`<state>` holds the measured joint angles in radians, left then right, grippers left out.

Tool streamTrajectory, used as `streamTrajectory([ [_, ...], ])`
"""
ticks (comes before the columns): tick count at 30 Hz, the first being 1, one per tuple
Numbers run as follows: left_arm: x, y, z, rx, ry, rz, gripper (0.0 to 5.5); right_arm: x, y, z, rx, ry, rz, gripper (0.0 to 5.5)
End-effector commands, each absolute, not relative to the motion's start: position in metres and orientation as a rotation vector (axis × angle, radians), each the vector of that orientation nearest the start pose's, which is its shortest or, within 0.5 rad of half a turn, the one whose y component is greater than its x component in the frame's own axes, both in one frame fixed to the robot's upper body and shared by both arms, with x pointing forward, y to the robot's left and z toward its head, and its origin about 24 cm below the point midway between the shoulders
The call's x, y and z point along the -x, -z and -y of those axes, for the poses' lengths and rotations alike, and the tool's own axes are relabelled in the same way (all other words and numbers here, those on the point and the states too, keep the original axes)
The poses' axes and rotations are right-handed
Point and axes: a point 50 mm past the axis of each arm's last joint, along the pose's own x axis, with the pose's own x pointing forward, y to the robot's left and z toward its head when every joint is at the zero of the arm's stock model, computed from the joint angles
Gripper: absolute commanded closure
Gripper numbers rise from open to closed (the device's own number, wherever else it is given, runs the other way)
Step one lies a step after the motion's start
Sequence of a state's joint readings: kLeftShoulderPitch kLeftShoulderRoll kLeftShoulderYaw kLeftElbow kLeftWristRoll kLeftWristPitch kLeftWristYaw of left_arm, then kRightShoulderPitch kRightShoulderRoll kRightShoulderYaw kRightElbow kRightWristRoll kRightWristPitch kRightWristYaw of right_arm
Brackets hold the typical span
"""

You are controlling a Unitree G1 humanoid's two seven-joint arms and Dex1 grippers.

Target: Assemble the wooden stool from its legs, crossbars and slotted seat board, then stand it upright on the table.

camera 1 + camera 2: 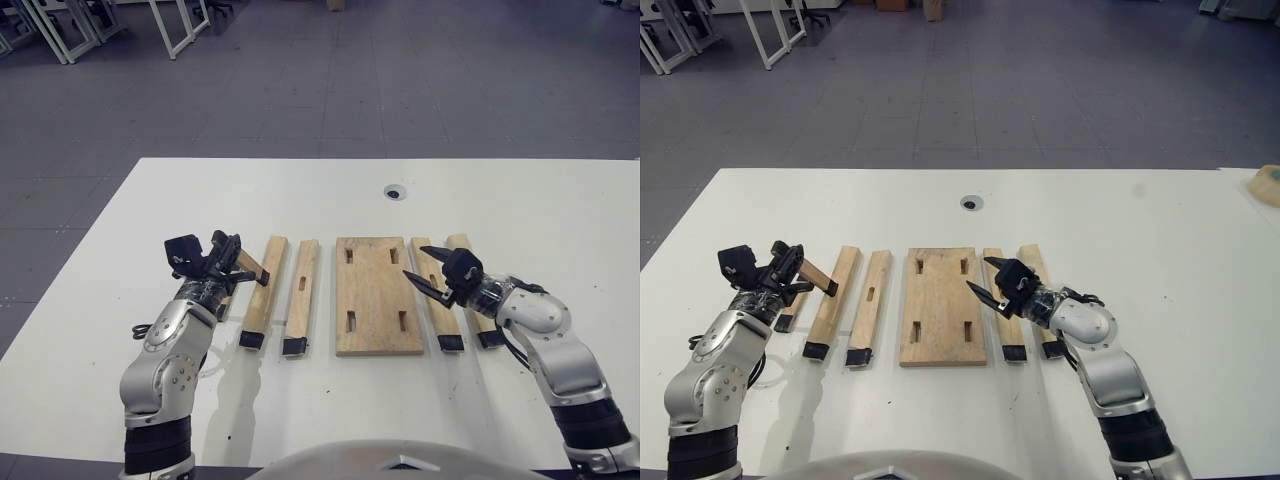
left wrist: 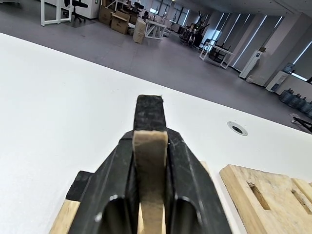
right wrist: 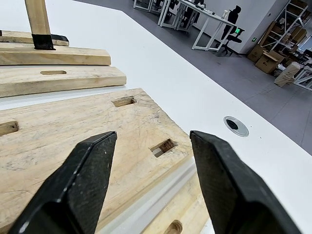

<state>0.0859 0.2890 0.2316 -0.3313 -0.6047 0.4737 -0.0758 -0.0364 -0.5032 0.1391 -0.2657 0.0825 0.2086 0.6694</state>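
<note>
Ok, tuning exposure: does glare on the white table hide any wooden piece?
Left eye view: no, the table is evenly lit, every piece outlined. Left wrist view: the left tool itself masks part of its crossbar. Right wrist view: the seat board shows its slots plainly.

Round grommet (image 1: 396,191) being seen toward far side. Pale round object (image 1: 1269,184) being cut off at right edge. White desk frames (image 1: 163,30) being seen standing on grey floor (image 1: 400,90) behind.
</note>
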Motion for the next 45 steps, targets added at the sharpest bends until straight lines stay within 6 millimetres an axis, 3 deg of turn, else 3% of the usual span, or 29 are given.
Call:
streamTrajectory([
  [1, -0.225, -0.061, -0.218, 0.125, 0.053, -0.263, 5.09, -0.241, -0.087, 0.163, 0.445, -0.828, -0.093, 2.73],
  [7, -0.208, -0.03, -0.203, 0.053, 0.053, -0.377, 5.09, -0.24, -0.087, 0.164, 0.446, -0.823, -0.094, 2.73],
  [12, -0.217, -0.04, -0.207, 0.039, 0.045, -0.316, 5.09, -0.24, -0.087, 0.164, 0.448, -0.821, -0.093, 2.73],
  [15, -0.226, -0.058, -0.206, 0.031, 0.053, -0.232, 5.09, -0.24, -0.086, 0.164, 0.449, -0.821, -0.092, 2.73],
  [19, -0.235, -0.085, -0.202, 0.019, 0.08, -0.093, 4.26, -0.24, -0.085, 0.163, 0.451, -0.819, -0.095, 2.73],
  [21, -0.235, -0.111, -0.204, 0.004, 0.058, 0.089, 3.86, -0.239, -0.084, 0.163, 0.45, -0.817, -0.097, 2.73],
  [26, -0.234, -0.159, -0.215, -0.034, 0.022, 0.31, 3.86, -0.237, -0.082, 0.161, 0.449, -0.817, -0.1, 2.73],
  [29, -0.259, -0.194, -0.214, -0.001, 0.05, 0.386, 3.86, -0.237, -0.082, 0.161, 0.451, -0.813, -0.097, 2.73],
  [31, -0.275, -0.203, -0.21, 0.023, 0.073, 0.364, 3.86, -0.238, -0.082, 0.16, 0.454, -0.815, -0.095, 2.73],
  [34, -0.285, -0.186, -0.209, 0.03, 0.081, 0.226, 3.86, -0.239, -0.082, 0.159, 0.457, -0.818, -0.093, 2.73],
  [37, -0.283, -0.134, -0.209, 0.089, 0.064, -0.072, 3.86, -0.238, -0.081, 0.16, 0.459, -0.817, -0.096, 2.73],
  [40, -0.278, -0.096, -0.205, 0.229, 0.056, -0.256, 3.86, -0.238, -0.081, 0.159, 0.461, -0.819, -0.096, 2.73],
  [42, -0.281, -0.092, -0.2, 0.276, 0.066, -0.266, 3.86, -0.239, -0.081, 0.158, 0.464, -0.819, -0.094, 2.73],
  [45, -0.287, -0.126, -0.192, 0.261, 0.104, -0.101, 3.86, -0.237, -0.08, 0.158, 0.465, -0.821, -0.097, 2.73],
])
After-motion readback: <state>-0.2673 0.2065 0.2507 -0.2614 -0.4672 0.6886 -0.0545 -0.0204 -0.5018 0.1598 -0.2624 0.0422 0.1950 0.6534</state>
